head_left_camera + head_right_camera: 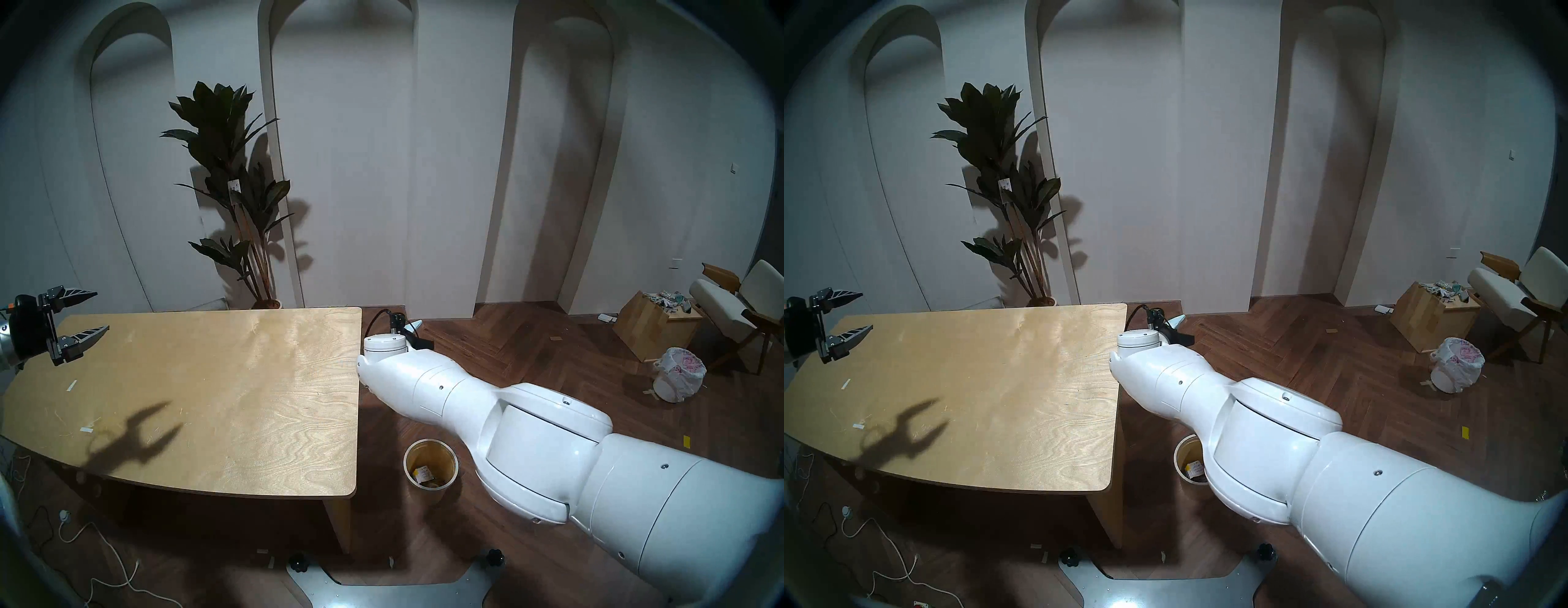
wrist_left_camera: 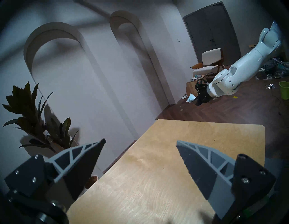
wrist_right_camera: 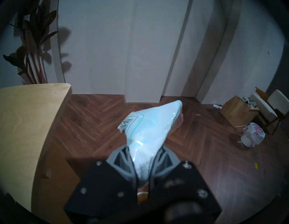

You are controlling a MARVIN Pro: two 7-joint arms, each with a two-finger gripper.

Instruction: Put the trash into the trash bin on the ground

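My right gripper (image 3: pixel 143 148) is shut on the soft teal-white pouch (image 3: pixel 150 129), which sticks out past the fingers. It hangs over the floor beyond the table's far right corner (image 1: pixel 409 333), farther out than the trash bin (image 1: pixel 430 469). The cream-yellow round bin stands on the floor right of the table (image 1: pixel 233 382), and small packages lie in it, too small to tell apart. My right arm half hides the bin in the head stereo right view (image 1: pixel 1183 460). My left gripper (image 1: pixel 102 310) is open and empty above the table's far left edge.
A white bin lined with a pink-printed bag (image 1: pixel 679 373), a light-wood box (image 1: pixel 653 325) and a chair (image 1: pixel 738 305) stand at the far right. A potted plant (image 1: pixel 237 191) stands behind the table. Cables (image 1: pixel 85 543) lie on the floor at front left.
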